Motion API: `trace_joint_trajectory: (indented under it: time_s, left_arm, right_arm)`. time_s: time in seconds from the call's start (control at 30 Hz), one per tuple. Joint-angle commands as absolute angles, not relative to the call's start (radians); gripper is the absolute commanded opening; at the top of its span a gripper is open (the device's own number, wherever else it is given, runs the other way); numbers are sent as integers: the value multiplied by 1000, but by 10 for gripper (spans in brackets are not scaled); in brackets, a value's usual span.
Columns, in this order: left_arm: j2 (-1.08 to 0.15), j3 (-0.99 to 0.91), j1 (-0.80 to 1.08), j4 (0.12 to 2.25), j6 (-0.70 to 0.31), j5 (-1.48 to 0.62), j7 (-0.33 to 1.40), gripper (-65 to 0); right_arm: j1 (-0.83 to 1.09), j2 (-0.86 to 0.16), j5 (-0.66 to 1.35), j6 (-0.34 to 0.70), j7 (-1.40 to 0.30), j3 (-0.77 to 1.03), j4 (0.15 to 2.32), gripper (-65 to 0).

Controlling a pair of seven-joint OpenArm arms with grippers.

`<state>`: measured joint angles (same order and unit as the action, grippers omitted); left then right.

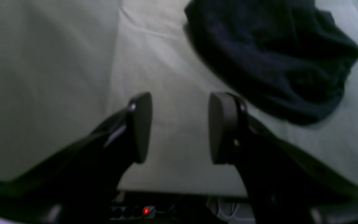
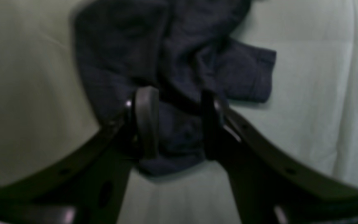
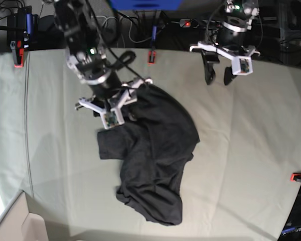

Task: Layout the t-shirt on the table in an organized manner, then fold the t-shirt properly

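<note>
Charcoal fabric of the t-shirt [image 3: 153, 160] lies crumpled mid-table [image 3: 251, 150], plain side up, hem toward six o'clock. At ten o'clock the right hand [image 3: 113, 108] hovers over the shirt's upper edge, jaws parted, gripping nothing. Farther off at one o'clock, the left hand [image 3: 216, 75] hangs parted, empty. Laying out is barely begun; next, probably, pinch the shoulders and spread.

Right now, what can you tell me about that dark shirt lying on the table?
The t-shirt is a dark charcoal, soft-looking fabric, lying crumpled and bunched rather than spread flat, near the middle of the table. One short sleeve sticks out flat to the side, and the body trails in folds toward the near edge. No print shows. The right gripper hangs open over its upper part; whether it touches the cloth is unclear.
</note>
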<state>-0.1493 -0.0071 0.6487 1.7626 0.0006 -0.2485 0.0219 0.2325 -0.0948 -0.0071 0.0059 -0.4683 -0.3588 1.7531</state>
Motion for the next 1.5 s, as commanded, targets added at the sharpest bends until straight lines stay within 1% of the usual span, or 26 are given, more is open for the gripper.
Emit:
trace_joint_trajectory:
  time_s: [0.0,0.17,0.5,0.57,0.6,0.63,0.73,0.77,0.87,0.97,1.17,1.3,1.37,1.47]
  left_arm:
    - [-150,-8,656,1778,-1,-251,-1,-366]
    - [-150,-8,642,1768,2,-254,-1,-366]
    - [-150,-8,613,1768,2,-254,1,-366]
    - [-150,-8,605,1768,2,-254,1,-366]
    - [-150,-8,605,1768,2,-254,1,-366]
    - [-150,-8,601,1768,2,-254,1,-366]
    - [-150,-8,593,1767,2,-254,2,-366]
    - [-150,-8,593,1767,2,-252,2,-366]
    - [-150,-8,593,1767,2,-252,2,-366]
    - [-150,-8,591,1767,4,-252,2,-366]
    - [-150,-8,591,1767,4,-255,2,-362]
    - [-150,-8,578,1767,4,-259,2,-362]
    - [-150,-8,576,1767,4,-259,2,-361]
    - [-150,-8,565,1767,4,-259,2,-361]
  right_arm:
    - [209,-93,-4,1,-449,-360,1739,-415]
    - [139,-94,-2,1,-449,-355,1618,-413]
    - [84,-93,-2,1,-443,-355,1491,-419]
    - [82,-97,-2,1,-441,-355,1484,-429]
    - [82,-99,-2,1,-441,-355,1484,-448]
    - [82,-99,-2,1,-441,-357,1484,-482]
    - [88,-101,-2,1,-447,-357,1484,-641]
    - [90,-101,-2,1,-450,-355,1484,-650]
    - [113,-101,-2,1,-443,-355,1491,-650]
    - [159,-101,-2,1,-443,-355,1567,-650]
    - [295,-142,-2,1,-443,-352,1842,-650]
    - [397,-159,-2,1,-441,-302,1989,-650]
    - [444,-162,-2,1,-440,-271,2026,-650]
    - [506,-163,-2,1,-401,-222,2023,-650]
